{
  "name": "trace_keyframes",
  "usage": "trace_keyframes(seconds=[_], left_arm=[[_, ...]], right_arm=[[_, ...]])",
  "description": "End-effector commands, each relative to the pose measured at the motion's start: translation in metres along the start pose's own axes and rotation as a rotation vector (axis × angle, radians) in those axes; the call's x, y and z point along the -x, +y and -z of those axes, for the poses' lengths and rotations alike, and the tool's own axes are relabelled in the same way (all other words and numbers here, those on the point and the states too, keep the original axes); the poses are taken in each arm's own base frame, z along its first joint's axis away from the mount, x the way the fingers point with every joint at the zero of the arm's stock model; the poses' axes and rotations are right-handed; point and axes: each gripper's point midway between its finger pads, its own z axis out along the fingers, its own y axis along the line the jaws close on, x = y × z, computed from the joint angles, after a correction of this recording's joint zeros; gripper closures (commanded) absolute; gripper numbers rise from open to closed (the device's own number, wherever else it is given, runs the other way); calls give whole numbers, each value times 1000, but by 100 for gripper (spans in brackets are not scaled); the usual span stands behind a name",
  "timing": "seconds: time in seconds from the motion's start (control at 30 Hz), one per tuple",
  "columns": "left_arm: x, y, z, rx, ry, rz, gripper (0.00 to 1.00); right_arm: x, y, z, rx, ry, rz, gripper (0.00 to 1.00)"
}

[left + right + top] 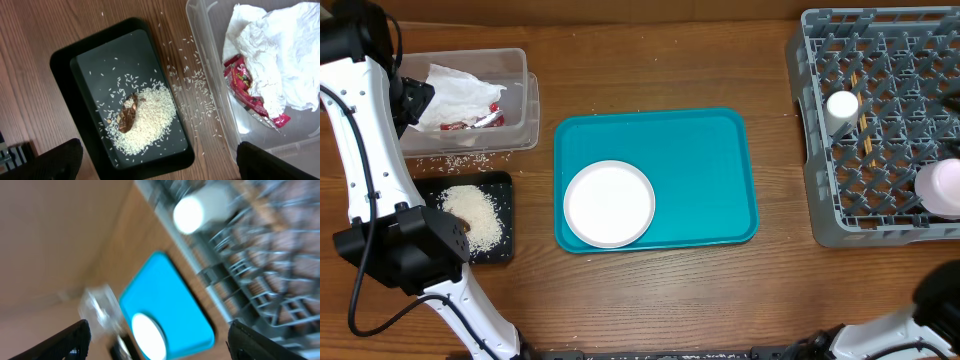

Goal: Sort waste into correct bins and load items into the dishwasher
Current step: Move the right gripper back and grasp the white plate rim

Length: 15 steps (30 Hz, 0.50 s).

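Observation:
The clear tub (525,100) holds the crumpled napkin (460,88) and red sauce packet (472,122); both also show in the left wrist view, napkin (280,55) and packet (245,85). The black tray (508,215) holds rice (150,120) and a brown scrap (127,115). The white plate (609,203) lies on the teal tray (700,160). The grey rack (820,200) holds the cup (841,105), chopsticks (866,135) and bowl (942,185). My left gripper (165,172) is open and empty above the black tray and tub. My right gripper (160,347) is open and empty, high near the rack. The grey dish is not visible.
Loose rice grains (197,85) lie scattered on the wooden table between the black tray and the tub. My left arm (360,170) stands along the table's left edge. The right wrist view is blurred; it shows the cup (190,212) and teal tray (170,295).

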Motion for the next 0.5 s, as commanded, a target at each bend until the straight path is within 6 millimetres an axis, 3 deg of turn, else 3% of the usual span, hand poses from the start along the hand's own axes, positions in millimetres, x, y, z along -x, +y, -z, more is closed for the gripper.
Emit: trace_keyframes(seconds=[0.0, 0.17, 0.3, 0.4, 0.43, 0.47], left_arm=[[0, 2, 8, -11, -16, 12, 0], [0, 2, 8, -11, -16, 12, 0], [0, 2, 8, -11, -16, 12, 0], [0, 2, 8, -11, -16, 12, 0], [0, 2, 8, -11, -16, 12, 0], [0, 2, 8, -11, -16, 12, 0]], right_arm=[[-51, 50, -30, -100, 105, 285, 11], [-124, 89, -95, -214, 321, 568, 11], [-183, 122, -137, -199, 439, 779, 12], [-227, 156, -162, -109, 476, 933, 23], [-237, 164, -167, -87, 475, 964, 23], [-250, 173, -174, -67, 479, 985, 6]])
